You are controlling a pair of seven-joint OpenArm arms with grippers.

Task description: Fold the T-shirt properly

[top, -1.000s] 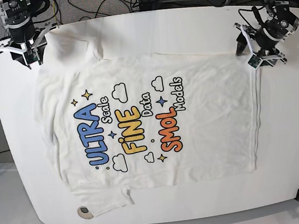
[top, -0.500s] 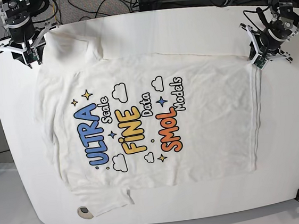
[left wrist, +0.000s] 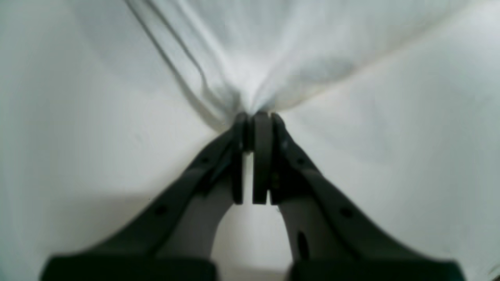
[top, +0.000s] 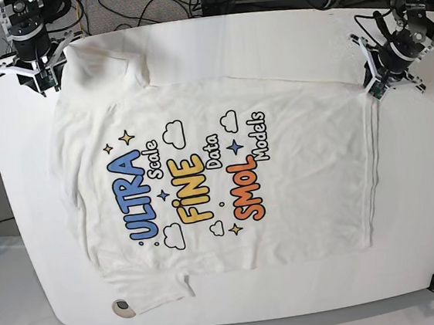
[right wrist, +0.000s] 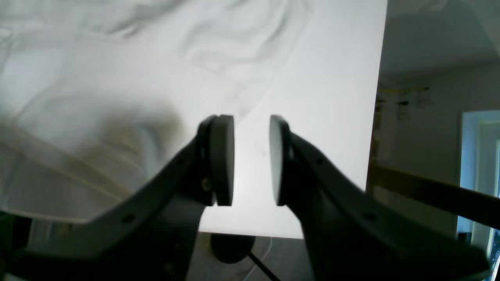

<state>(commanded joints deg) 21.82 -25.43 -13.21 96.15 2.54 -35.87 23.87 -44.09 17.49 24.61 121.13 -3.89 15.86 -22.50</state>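
T-shirt w/ "ULTRA FINE SMOL" print, left fingers pinching hem, right fingers apparently apart

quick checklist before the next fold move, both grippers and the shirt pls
1. Left gripper shut on the T-shirt corner: ok, cloth bunches at the closed tips.
2. Right gripper holding cloth: not ok, jaws apart with nothing between the pads.
3. Right gripper over the shirt: cannot tell, the bare table shows through the gap and cloth lies just beside it.
4. Shirt spread out, print up: ok in the base view.
5. Lower sleeve flat: not ok, it looks folded near the table's front edge.
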